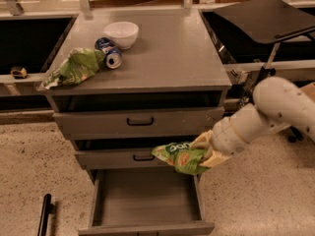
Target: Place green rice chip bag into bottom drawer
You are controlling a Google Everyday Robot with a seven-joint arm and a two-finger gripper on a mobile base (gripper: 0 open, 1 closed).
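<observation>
The green rice chip bag [181,157] is bright green with white lettering and hangs in the air, held by my gripper [205,154], which is shut on its right end. The bag hovers in front of the middle drawer front, just above the back right part of the open bottom drawer [146,201]. That drawer is pulled out, a shallow grey tray with a bare flat floor. My white arm [268,113] reaches in from the right.
On the cabinet top [167,53] lie a paler green bag [76,67], a blue can [109,52] on its side and a white bowl [121,33]. Two shut drawer fronts with black handles [140,122] sit above the open drawer. A black bar [45,213] lies on the floor at left.
</observation>
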